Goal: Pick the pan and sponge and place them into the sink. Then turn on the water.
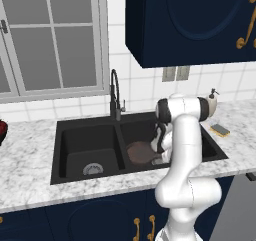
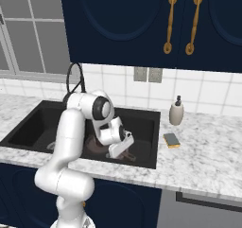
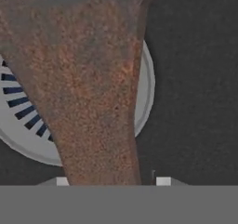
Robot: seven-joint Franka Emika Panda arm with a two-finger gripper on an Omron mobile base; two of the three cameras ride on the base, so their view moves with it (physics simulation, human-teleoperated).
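Note:
The reddish-brown pan [image 1: 140,152] lies on the floor of the right basin of the black sink [image 1: 85,135]. My gripper [image 2: 116,151] reaches down into that basin over the pan's handle [image 2: 128,155]. In the hand view the rusty handle [image 3: 97,102] runs up between my fingertips over the silver drain [image 3: 18,125]. The gripper [image 3: 113,181] is open, with a narrow gap between the handle and the right tip. The yellow sponge [image 1: 220,130] lies flat on the counter to the right of the sink [image 2: 142,123], also seen as the sponge [image 2: 172,140] near the counter's middle.
A dark gooseneck faucet [image 1: 115,95] rises behind the sink's divider, with no stream visible. A beige soap dispenser [image 2: 176,112] stands behind the sponge. A dark bowl of red fruit [image 1: 1,130] sits at the far left. Navy cabinets hang overhead.

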